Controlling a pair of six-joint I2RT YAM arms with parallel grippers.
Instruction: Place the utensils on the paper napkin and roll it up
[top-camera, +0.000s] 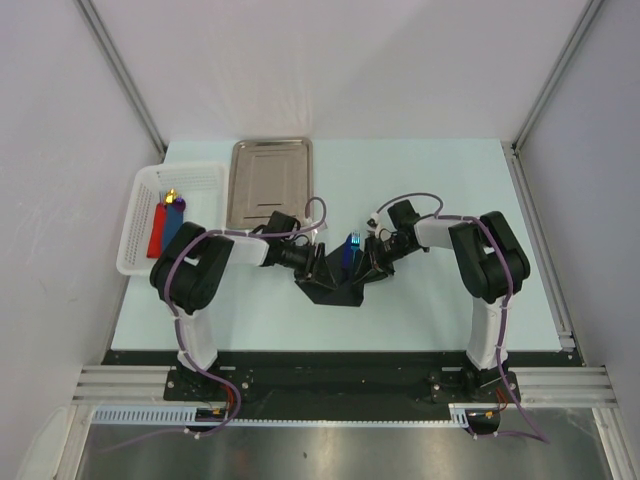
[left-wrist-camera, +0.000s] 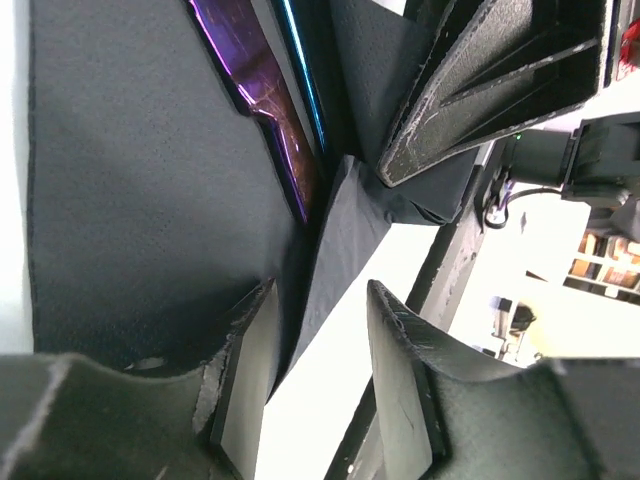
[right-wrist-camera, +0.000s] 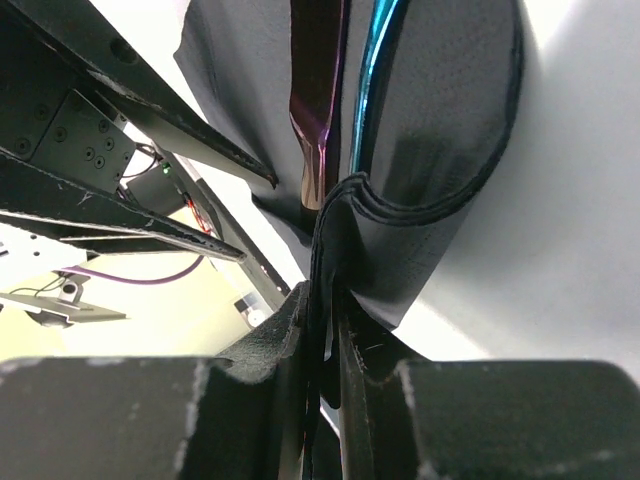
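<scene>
The black paper napkin (top-camera: 335, 282) lies mid-table, folded up around the utensils. A blue utensil (top-camera: 352, 248) sticks out of its far end. In the left wrist view the purple utensil (left-wrist-camera: 255, 90) and the thin blue utensil (left-wrist-camera: 300, 70) lie in the napkin (left-wrist-camera: 130, 200). My left gripper (left-wrist-camera: 320, 300) is open at the napkin's edge, with a fold of the napkin and some bare table between its fingers. My right gripper (right-wrist-camera: 325, 300) is shut on a raised fold of the napkin (right-wrist-camera: 440, 150), just short of the purple utensil (right-wrist-camera: 318, 110) and the blue utensil (right-wrist-camera: 372, 80). From above, both grippers (top-camera: 312, 258) (top-camera: 372, 258) flank the bundle.
A dull brown tray (top-camera: 270, 180) lies at the back left. A white basket (top-camera: 190, 168) stands left of the tray, holding a flat red piece (top-camera: 156, 230) and a flat blue piece (top-camera: 172, 225). White walls enclose the table.
</scene>
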